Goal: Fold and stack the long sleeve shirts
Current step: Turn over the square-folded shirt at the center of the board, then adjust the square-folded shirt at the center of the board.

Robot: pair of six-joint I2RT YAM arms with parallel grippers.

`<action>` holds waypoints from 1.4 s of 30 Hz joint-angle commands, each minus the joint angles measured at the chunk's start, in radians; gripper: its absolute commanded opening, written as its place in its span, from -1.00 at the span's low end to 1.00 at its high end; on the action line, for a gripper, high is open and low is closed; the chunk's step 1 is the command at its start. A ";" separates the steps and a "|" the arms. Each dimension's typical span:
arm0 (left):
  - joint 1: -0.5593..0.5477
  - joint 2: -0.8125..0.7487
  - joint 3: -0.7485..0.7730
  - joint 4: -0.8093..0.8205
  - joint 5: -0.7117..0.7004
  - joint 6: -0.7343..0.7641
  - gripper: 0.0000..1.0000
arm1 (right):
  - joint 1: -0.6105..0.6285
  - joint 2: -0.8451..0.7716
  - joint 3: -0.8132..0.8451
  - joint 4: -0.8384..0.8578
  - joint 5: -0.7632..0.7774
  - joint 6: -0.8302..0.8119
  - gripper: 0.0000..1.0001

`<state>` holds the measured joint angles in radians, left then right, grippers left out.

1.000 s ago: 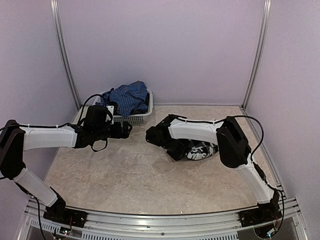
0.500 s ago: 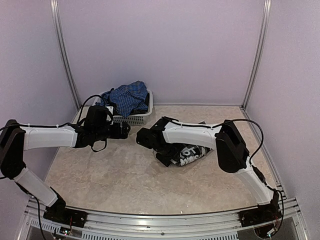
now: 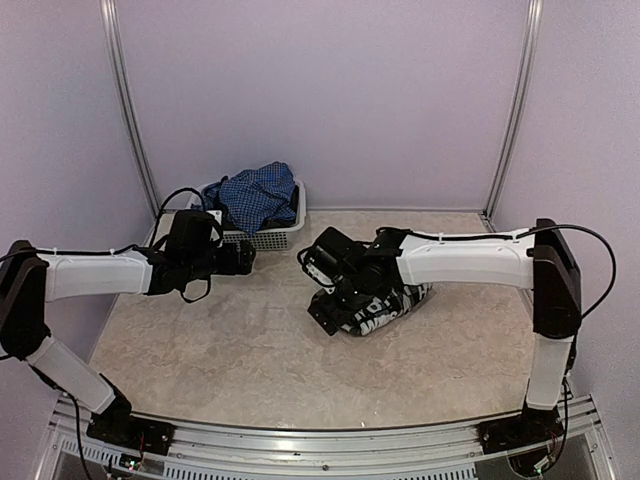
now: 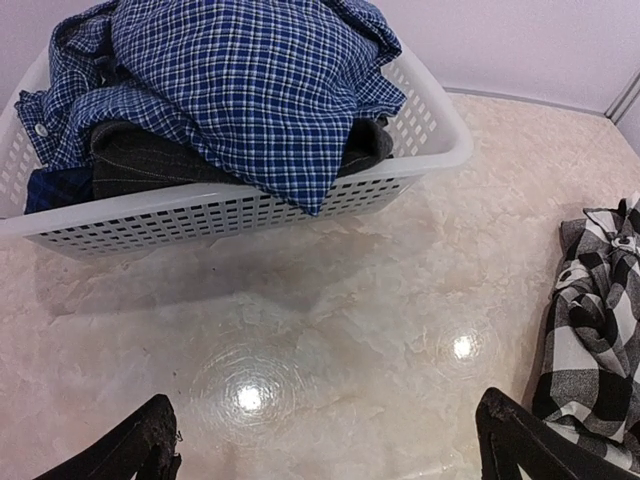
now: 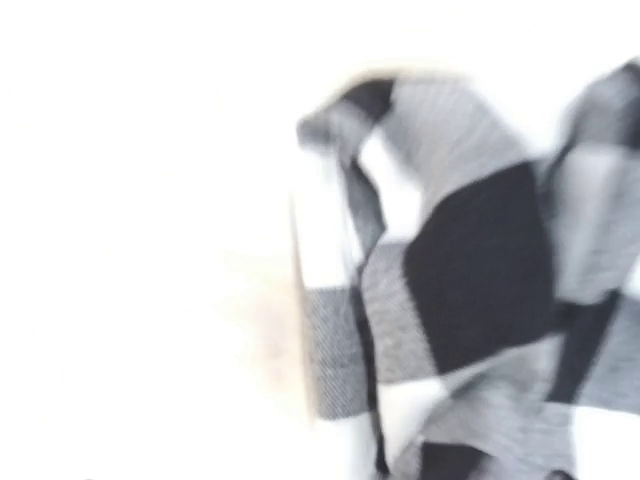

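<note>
Pale marbled bench (image 3: pixel 200 350) carried your black-and-white shirt (image 3: pixel 385 312), crumpled right of centre; the blue shirt (image 3: pixel 255 195) lay heaped in the white basket (image 3: pixel 275 240) behind. Your right end effector (image 3: pixel 320 262) hung close over the crumpled one, open; the left end effector (image 4: pixel 330 450) gaped empty. Pinching one bunched layer could have dragged the whole heap.

Left arm (image 3: pixel 100 272) rises outward from its base to the elbow, forearm directed toward the centre; left gripper (image 4: pixel 330 455) has its fingers spread wide, with nothing between them. Right arm (image 3: pixel 465 258) rises to a high elbow (upper link near-vertical), forearm running level leftward; right gripper (image 3: pixel 332 298) angled downward, jaws open.
</note>
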<state>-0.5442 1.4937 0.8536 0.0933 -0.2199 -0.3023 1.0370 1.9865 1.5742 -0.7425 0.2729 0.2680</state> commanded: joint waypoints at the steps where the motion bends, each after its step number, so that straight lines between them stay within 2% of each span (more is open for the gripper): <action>1: 0.010 -0.029 -0.012 0.017 -0.014 -0.004 0.98 | -0.076 -0.142 -0.104 0.220 -0.113 -0.014 0.84; 6: 0.011 -0.017 -0.011 0.021 0.000 -0.004 0.98 | -0.235 -0.202 -0.177 0.292 -0.159 0.020 0.78; 13: 0.011 0.012 -0.012 0.034 0.036 -0.015 0.98 | -0.378 -0.116 -0.128 0.335 -0.155 0.021 0.59; 18: 0.011 0.023 -0.011 0.037 0.049 -0.014 0.98 | -0.380 -0.006 -0.151 0.360 -0.226 0.016 0.45; 22: 0.010 0.031 -0.009 0.038 0.049 -0.009 0.98 | -0.360 0.003 -0.254 0.450 -0.321 0.022 0.29; 28: 0.009 0.052 -0.014 0.048 0.039 -0.027 0.98 | -0.282 -0.023 -0.401 0.542 -0.362 0.042 0.26; 31: 0.006 0.059 -0.027 0.062 0.032 -0.047 0.98 | -0.260 -0.017 -0.463 0.575 -0.347 0.056 0.31; 36: -0.023 0.046 -0.068 0.108 0.052 -0.089 0.98 | -0.259 -0.034 -0.493 0.579 -0.309 0.066 0.64; 42: -0.149 0.022 -0.128 0.226 0.166 -0.202 0.98 | -0.268 -0.176 -0.449 0.563 -0.299 0.045 0.94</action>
<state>-0.6086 1.5414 0.7620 0.2066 -0.1463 -0.4095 0.7704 1.8954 1.1183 -0.0917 -0.0223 0.3107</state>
